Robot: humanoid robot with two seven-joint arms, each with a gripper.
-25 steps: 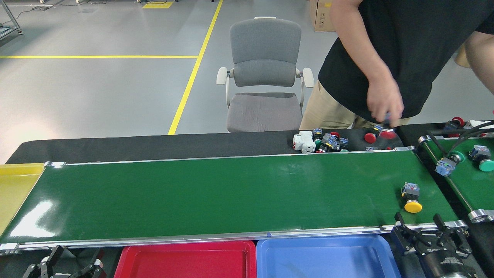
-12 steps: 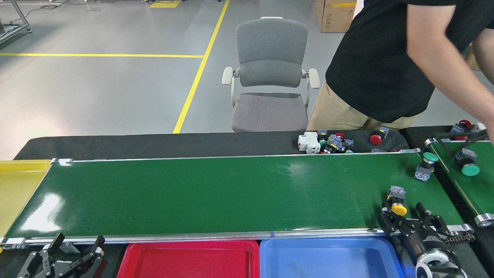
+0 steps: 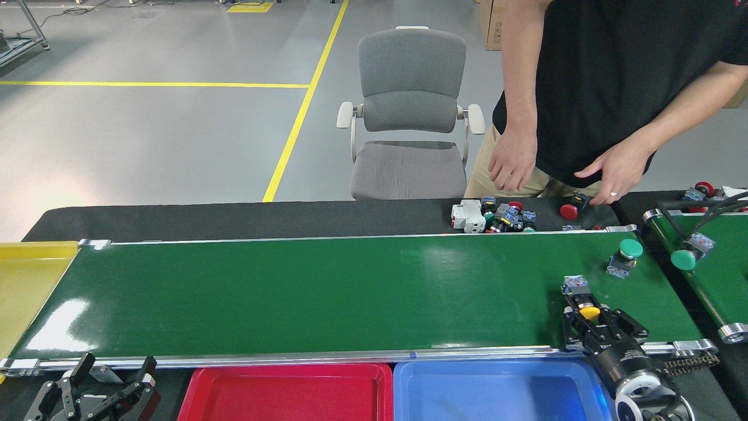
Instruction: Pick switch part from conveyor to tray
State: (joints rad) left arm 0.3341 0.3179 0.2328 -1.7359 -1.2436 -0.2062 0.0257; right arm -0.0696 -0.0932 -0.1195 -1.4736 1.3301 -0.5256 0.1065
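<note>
The conveyor [image 3: 304,292] fills the middle of my view, its dark-green belt running left to right between silver rails. Behind it a person in a black shirt [image 3: 613,76] leans over the black table, one hand [image 3: 514,166] hanging above a heap of switch parts [image 3: 497,215], the other hand [image 3: 616,175] just over a red push-button [image 3: 568,211]. A grey office chair [image 3: 412,111] stands on the floor beyond. Along the near rail sit the red tray [image 3: 286,369] and, touching its right side, a blue tray [image 3: 497,368]; a yellow bin [image 3: 26,286] meets the belt's left end. My left gripper [image 3: 99,386] rests low at the bottom left, fingers spread and holding nothing. My right gripper [image 3: 593,318] is over the belt's near right corner, its fingers closed around the yellow-capped switch part [image 3: 587,311]. A green-capped switch part [image 3: 624,255] lies further back on the belt.
</note>
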